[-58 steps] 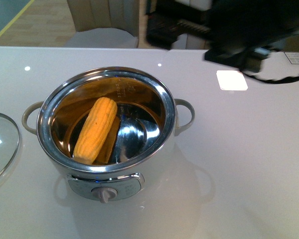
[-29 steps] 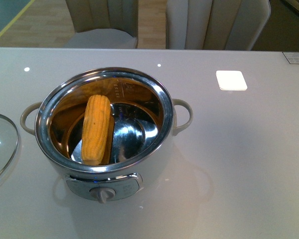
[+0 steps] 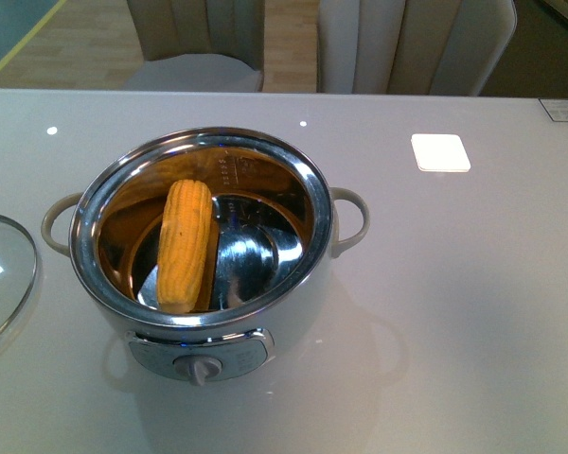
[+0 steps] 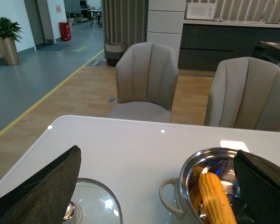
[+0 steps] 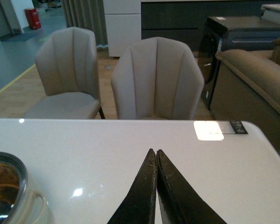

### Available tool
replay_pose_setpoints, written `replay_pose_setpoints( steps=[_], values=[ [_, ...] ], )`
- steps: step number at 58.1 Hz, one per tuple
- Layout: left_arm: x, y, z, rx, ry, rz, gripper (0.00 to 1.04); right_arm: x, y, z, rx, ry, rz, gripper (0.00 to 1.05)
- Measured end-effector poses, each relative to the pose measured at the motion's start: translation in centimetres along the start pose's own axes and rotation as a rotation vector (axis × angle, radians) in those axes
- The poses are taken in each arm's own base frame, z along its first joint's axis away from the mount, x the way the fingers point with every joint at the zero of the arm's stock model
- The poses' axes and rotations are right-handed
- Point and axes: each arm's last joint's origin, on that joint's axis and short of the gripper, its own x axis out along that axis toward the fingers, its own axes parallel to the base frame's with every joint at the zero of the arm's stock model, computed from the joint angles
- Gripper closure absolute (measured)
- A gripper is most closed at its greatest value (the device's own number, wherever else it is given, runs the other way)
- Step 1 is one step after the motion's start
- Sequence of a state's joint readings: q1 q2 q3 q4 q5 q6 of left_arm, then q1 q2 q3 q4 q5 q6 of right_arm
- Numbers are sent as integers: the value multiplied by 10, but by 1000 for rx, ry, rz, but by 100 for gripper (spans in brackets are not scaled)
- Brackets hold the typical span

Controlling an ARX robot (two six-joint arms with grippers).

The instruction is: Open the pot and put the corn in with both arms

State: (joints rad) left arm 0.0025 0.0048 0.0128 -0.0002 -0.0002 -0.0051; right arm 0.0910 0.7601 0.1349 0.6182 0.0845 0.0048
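The pot (image 3: 201,336) stands open on the white table, cream-white with a steel inside, two loop handles and a front knob. The yellow corn (image 3: 186,244) lies inside it, leaning on the left inner wall. No arm shows in the front view. In the left wrist view my left gripper (image 4: 156,161) is open and empty, above the table between the glass lid (image 4: 91,205) and the pot (image 4: 173,207), with the corn (image 4: 215,198) in sight. In the right wrist view my right gripper (image 5: 154,151) is shut on nothing, to the right of the pot's rim (image 5: 11,179).
The glass lid (image 3: 2,274) lies flat on the table left of the pot. A bright square patch (image 3: 440,151) sits on the table at the back right. Two beige chairs (image 3: 194,43) stand behind the far edge.
The dark arm at the top right a second ago has left the front view. The corn has swung from a slant to nearly straight along the pot's left side.
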Motion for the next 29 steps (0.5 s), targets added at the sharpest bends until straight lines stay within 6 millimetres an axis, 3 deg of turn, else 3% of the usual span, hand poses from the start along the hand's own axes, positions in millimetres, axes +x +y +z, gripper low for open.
replay_pose_setpoints(
  steps=[9,29],
  values=[
    [0,0,0,0,0,0,7,-10,-11,-7,1,4,-9,103],
    [0,0,0,0,0,0,7,-28,-12,-19,0,3,-6,103]
  ],
)
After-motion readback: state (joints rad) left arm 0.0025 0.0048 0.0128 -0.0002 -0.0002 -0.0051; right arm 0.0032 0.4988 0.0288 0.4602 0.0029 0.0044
